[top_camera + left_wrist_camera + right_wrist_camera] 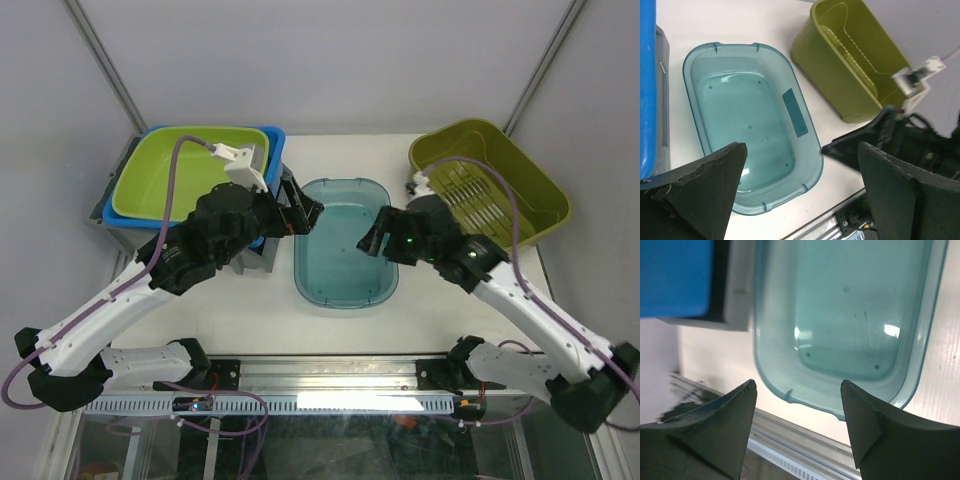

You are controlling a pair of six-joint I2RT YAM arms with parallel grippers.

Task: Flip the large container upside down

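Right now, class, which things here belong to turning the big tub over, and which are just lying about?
For the job: teal tub, left gripper, right gripper.
Lying about: olive basket, lime tub, blue tub holding it, grey box.

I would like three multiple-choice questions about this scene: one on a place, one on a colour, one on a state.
1. Where is the teal container? A between the left claw and the right claw; B lifted in one claw; C inside another tub.
2. What colour is the inner tub in the blue tub? A red; B lime green; C white.
3. How does the teal container stand? A upside down; B on its side; C open side up.
Answers: 1 A, a claw hovers at each side; 2 B, lime shows inside the blue rim; 3 C, its hollow inside faces the camera.
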